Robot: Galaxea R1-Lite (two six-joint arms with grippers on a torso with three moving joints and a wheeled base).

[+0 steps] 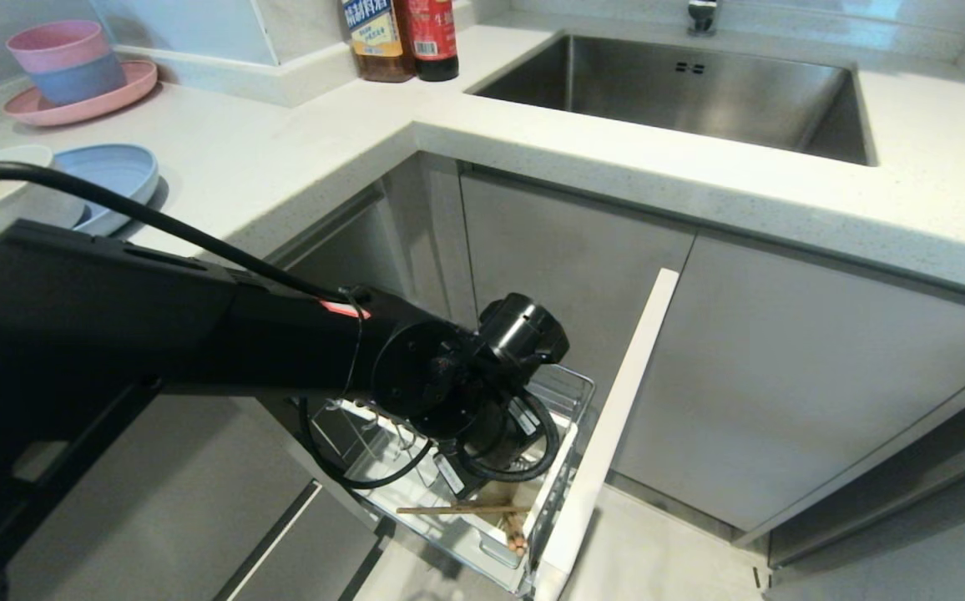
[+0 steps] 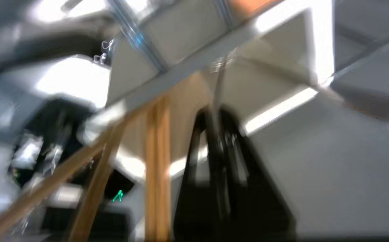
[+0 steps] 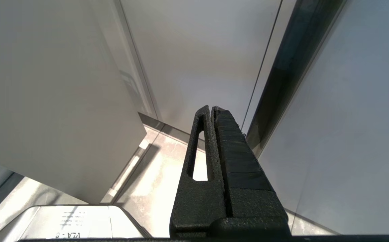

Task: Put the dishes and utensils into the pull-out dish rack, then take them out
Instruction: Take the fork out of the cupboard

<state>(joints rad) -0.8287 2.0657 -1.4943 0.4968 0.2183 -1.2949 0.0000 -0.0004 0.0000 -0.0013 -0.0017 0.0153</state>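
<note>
The left gripper (image 2: 216,112) is clamped on the fork (image 2: 218,84) inside the pulled-out rack (image 1: 570,392) — 2 chopsticks (image 2: 157,151) lean just beside it. The plate (image 1: 119,171) sits on the counter (image 1: 299,159). The right gripper (image 3: 212,109), parked by cabinets, is closed — empty.

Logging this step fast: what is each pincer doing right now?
Left pincer: shut on the fork, down in the pull-out dish rack.
Right pincer: shut, holding nothing, parked beside the cabinets.
</note>
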